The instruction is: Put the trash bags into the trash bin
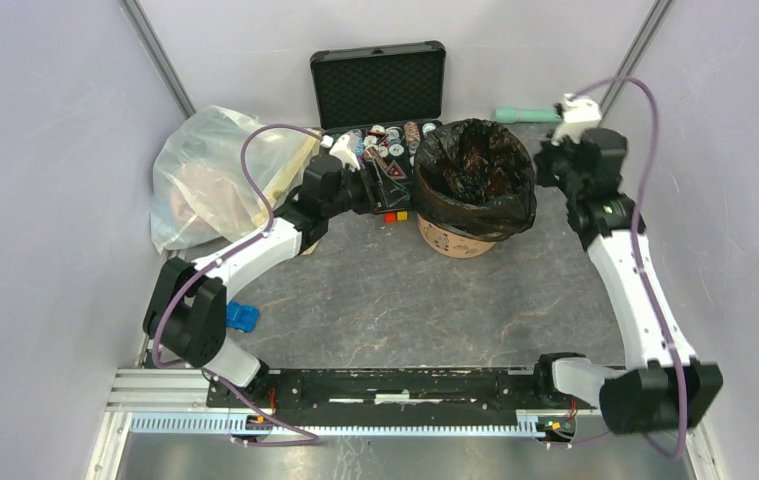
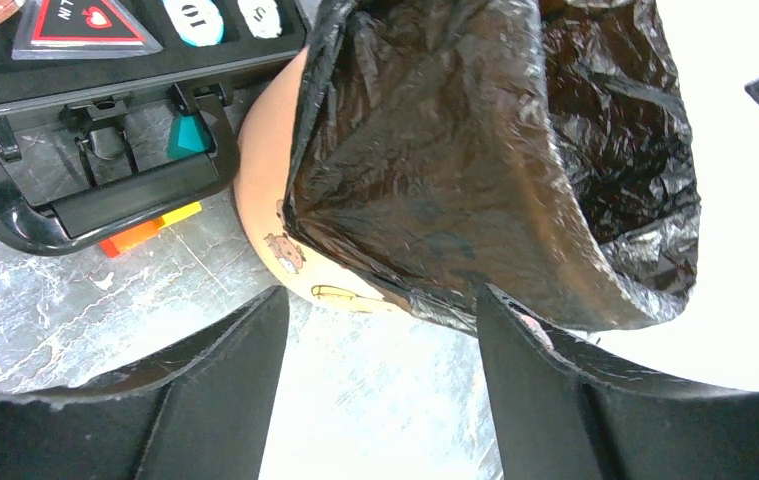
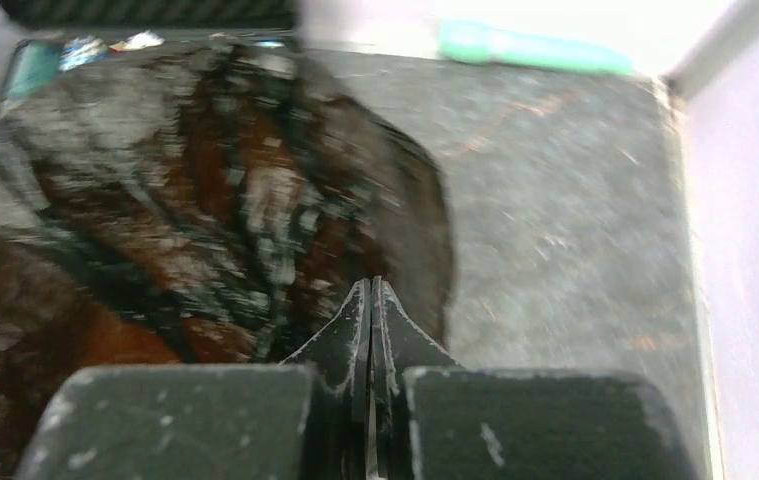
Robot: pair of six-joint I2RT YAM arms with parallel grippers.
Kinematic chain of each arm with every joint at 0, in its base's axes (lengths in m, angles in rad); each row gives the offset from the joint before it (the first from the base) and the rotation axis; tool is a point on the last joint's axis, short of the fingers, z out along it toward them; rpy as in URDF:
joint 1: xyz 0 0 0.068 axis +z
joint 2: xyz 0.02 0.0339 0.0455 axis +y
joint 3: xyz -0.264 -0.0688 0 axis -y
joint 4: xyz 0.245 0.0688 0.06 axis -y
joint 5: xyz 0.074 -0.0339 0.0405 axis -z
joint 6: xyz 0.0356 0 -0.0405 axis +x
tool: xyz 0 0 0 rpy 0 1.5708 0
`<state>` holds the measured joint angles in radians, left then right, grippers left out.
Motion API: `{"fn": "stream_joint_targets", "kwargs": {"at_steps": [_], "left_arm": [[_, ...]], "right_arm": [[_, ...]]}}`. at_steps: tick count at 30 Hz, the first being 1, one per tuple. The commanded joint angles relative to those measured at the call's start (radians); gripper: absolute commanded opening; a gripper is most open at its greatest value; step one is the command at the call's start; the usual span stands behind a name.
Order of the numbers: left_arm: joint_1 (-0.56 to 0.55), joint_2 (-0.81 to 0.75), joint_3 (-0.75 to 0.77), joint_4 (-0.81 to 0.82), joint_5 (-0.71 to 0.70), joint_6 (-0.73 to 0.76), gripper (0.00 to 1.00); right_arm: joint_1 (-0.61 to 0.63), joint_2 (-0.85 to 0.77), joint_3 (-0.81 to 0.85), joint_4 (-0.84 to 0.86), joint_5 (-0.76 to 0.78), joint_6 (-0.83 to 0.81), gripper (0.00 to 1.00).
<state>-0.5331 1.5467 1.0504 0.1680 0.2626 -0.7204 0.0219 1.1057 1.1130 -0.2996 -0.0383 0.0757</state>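
Top view: a glossy, wrinkled black plastic trash bag [image 1: 475,165] is lining the round peach-orange bucket [image 1: 452,240] and draping over its rim.
Left wrist: the left gripper [image 2: 380,300], at the bucket's 9 o'clock, is gaping wide and holding nothing.
Right wrist: the right gripper [image 3: 370,290], at 3 o'clock, is pressing shut with no film visibly caught.
Handling: the bag is probably light, limp and slippery, so pinch the rim fold.

White-and-black arms [image 1: 255,255], purple cables [image 1: 245,160]

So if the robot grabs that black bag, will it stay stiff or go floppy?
Probably floppy: the black bag is thin and wrinkled, draping over the orange bin. Likely slippery too: it looks glossy. It seems light, so a tug might pull it off.
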Motion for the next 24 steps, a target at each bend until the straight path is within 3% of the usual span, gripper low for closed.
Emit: {"fn": "stream_joint_targets", "kwargs": {"at_steps": [1,16,24], "left_arm": [[-0.019,-0.067,0.055,-0.059,-0.027,0.094,0.78],[-0.022,-0.102,0.118,-0.149,-0.052,0.165,0.85],[-0.022,-0.056,0.183,-0.163,-0.034,0.17,0.85]], "right_arm": [[0.151,0.172,0.211,-0.199,-0.101,-0.161,0.0],[0.314,0.573,0.562,-0.505,-0.03,-0.312,0.0],[0.326,0.613,0.478,-0.54,-0.03,-0.333,0.0]]}}
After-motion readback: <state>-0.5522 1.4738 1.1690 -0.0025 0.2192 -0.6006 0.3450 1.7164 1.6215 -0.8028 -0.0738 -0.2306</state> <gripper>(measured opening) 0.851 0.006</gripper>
